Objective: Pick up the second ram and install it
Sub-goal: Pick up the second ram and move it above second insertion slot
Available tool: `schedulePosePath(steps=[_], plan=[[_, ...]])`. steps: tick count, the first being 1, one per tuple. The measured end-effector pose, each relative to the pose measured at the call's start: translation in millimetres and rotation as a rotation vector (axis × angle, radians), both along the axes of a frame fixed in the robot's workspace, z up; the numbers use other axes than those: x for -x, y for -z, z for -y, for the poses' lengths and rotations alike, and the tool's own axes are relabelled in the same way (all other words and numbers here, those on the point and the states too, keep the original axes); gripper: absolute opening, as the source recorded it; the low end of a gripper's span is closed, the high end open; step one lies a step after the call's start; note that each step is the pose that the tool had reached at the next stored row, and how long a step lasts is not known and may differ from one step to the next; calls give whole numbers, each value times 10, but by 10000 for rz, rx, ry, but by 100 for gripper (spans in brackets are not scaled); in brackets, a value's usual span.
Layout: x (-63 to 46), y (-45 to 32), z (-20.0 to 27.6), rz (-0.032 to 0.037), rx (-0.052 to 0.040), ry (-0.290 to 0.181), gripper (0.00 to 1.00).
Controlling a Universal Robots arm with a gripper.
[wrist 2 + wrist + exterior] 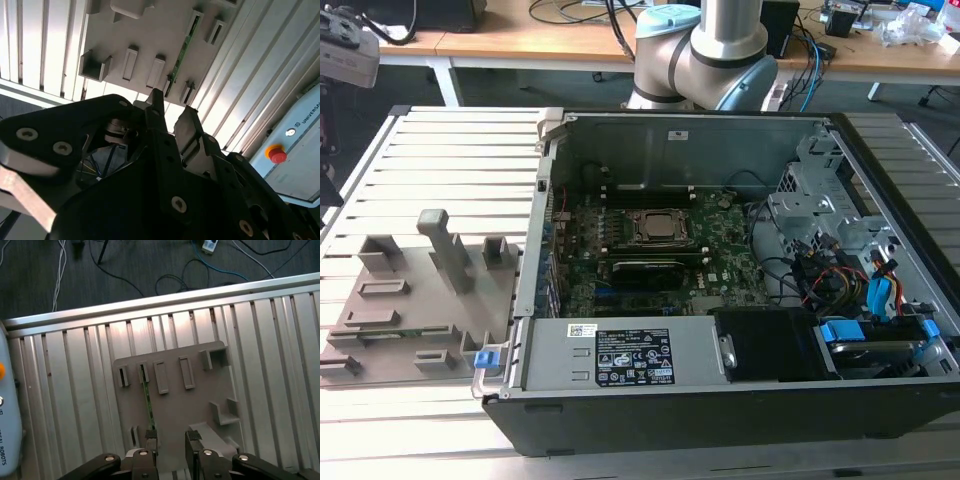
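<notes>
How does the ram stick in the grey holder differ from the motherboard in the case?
The ram stick is a slim strip; the motherboard is a broad board. The ram stick stands on edge in the grey holder, the motherboard lies flat inside the computer case. Both are green circuit boards.

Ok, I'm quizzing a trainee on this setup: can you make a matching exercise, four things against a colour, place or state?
1 second ram
2 gripper
3 computer case
4 push button

a red
b fingers apart, holding nothing
c side panel off
d green, on the grey holder

Pairs: 1-d, 2-b, 3-c, 4-a
</notes>
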State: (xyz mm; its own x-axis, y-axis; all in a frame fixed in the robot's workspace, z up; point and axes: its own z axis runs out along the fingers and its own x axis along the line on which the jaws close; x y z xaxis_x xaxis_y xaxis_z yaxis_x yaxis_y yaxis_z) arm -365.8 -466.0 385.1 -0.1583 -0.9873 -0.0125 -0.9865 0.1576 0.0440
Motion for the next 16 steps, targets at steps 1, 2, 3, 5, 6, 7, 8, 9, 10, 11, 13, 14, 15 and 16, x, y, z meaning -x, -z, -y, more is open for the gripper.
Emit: schedulePosePath(steps=[1, 2, 3, 5, 6, 7, 8, 9, 10, 11, 13, 14, 15, 16], plan=[[0, 32, 0, -1, 1, -1, 36], [0, 68, 0, -1, 1, -1, 36], [0, 97, 0, -1, 1, -1, 36], [0, 178, 0, 0, 1, -1, 36], [0, 219, 0, 0, 0, -1, 36], [0, 242, 0, 0, 0, -1, 36], [0, 249, 0, -1, 1, -1, 36], [0, 258, 0, -1, 1, -1, 36], [0, 276, 0, -1, 0, -1, 36], [0, 287, 0, -1, 0, -1, 36], [0, 310, 0, -2, 1, -1, 36], [0, 317, 0, -1, 1, -1, 36], [0, 333, 0, 0, 1, -1, 36], [0, 352, 0, 0, 0, -1, 36]])
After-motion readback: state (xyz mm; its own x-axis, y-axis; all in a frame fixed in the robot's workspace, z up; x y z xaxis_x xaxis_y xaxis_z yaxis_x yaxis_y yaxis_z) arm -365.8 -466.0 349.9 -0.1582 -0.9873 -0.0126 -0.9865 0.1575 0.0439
